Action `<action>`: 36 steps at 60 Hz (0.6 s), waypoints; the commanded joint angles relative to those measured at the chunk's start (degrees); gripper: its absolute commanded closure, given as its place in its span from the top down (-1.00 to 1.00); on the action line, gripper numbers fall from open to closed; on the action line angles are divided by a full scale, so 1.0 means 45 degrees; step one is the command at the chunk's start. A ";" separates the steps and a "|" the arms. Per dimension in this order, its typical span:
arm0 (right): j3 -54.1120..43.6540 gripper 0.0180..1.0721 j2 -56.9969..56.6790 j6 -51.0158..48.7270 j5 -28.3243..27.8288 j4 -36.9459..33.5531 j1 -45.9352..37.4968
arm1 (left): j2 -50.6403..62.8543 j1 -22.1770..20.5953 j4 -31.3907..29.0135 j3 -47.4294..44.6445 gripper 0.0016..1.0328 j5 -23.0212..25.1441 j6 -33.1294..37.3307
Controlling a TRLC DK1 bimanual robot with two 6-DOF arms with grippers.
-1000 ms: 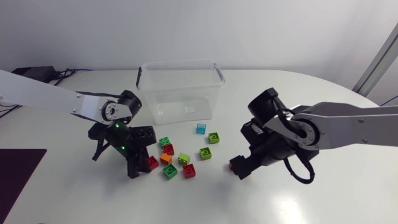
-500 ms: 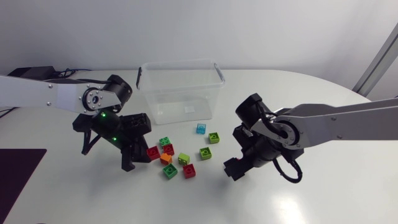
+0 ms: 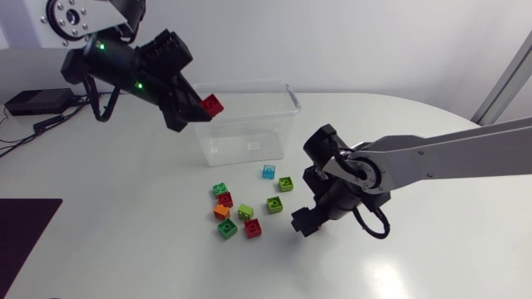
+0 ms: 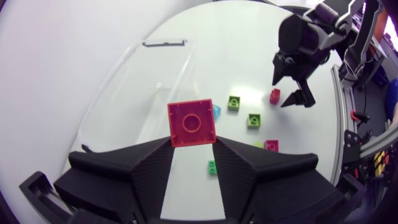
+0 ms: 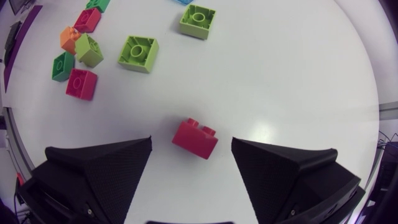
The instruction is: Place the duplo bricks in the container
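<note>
The white tabletop (image 3: 416, 266) carries a clear plastic container (image 3: 249, 137) standing open and upright, with nothing visible inside it. The left arm (image 3: 108, 62) is raised high off the tabletop, and the left fingers (image 3: 179, 104) are clenched on a red brick (image 3: 212, 104), gripping it from two sides. Seen from above, that brick sits at the container's left rim. In the left wrist view the same brick (image 4: 191, 122) stands between the tips of those fingers (image 4: 155, 168), hollow underside toward the camera, with the container (image 4: 140, 81) just ahead of and below them. The right arm (image 3: 449, 158) reaches low across the tabletop, and the right fingers (image 3: 301, 226) are spread wide. In the right wrist view a second red brick (image 5: 195, 138) lies on the tabletop between these fingers (image 5: 106, 168), clear of both. Ahead of the right fingers the remaining bricks lie loose on the tabletop: a blue one (image 3: 268, 172) and a lime one (image 3: 286, 183) nearest the container, another lime one (image 3: 274, 203) closer to the fingers, and a tight cluster of green (image 3: 219, 190), red (image 3: 225, 199), orange (image 3: 222, 211), lime (image 3: 245, 213), green (image 3: 227, 228) and red (image 3: 253, 228) farther off.
</note>
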 commanded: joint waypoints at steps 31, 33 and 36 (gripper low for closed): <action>0.0331 0.01 0.1180 0.0426 0.0307 0.0357 0.0178 | 0.4598 -0.0021 0.3520 0.3330 0.89 -0.3536 -0.5315; 0.0331 0.01 0.1180 0.0426 0.0307 0.0357 0.0178 | 0.4500 0.0038 0.3520 0.3447 0.89 -0.3536 -0.5491; 0.0331 -0.04 0.1199 0.0426 0.0327 0.0377 0.0197 | 0.4305 0.0077 0.3520 0.3467 0.90 -0.3536 -0.5627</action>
